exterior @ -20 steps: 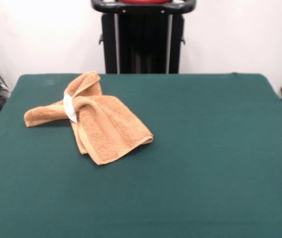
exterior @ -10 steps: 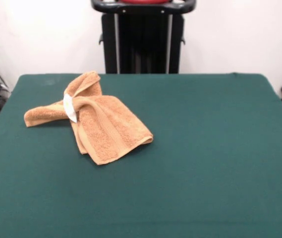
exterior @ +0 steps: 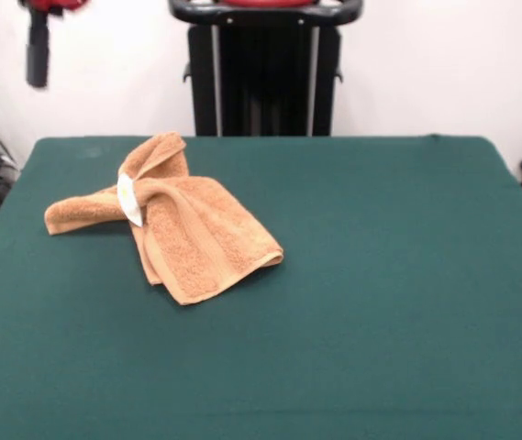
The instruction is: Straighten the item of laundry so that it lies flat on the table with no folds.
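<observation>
Orange terry towel (exterior: 173,220) sits bunched and twisted on the bench's (exterior: 380,275) left half (white tag (exterior: 129,199) showing). A grasp through doubled layers could drag the whole bundle instead of opening it. New since half a second ago: the gripper (exterior: 38,46), blurred, top left; I cannot tell its jaw state.
</observation>
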Robot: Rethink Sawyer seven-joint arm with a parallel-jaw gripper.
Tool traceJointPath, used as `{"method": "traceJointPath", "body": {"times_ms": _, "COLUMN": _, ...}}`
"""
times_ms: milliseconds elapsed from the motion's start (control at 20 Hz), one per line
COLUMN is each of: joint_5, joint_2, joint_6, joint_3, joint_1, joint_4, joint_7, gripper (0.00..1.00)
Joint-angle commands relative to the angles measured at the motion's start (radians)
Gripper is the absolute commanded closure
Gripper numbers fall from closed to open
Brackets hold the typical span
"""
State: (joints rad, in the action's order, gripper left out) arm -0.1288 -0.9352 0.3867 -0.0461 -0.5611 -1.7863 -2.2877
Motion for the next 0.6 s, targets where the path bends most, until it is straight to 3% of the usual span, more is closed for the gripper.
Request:
{"method": "traceJointPath", "body": {"times_ms": 50, "joint_5": -0.108, "joint_2": 0.161, "joint_6": -0.102, "joint_3": -0.197, "joint_1": -0.025, "joint_4": -0.162, "joint_7": 0.099, "gripper": 1.0}}
{"method": "traceJointPath", "body": {"times_ms": 350, "joint_5": -0.143, "joint_2": 0.176, "joint_6": -0.109, "joint_3": -0.223, "joint_1": -0.045, "joint_4": -0.161, "joint_7": 0.063, "gripper": 1.0}}
{"method": "traceJointPath", "body": {"times_ms": 600, "joint_5": -0.14, "joint_2": 0.096, "joint_6": -0.027, "joint_3": -0.224, "joint_1": -0.037, "joint_4": -0.171, "joint_7": 0.062, "gripper": 1.0}}
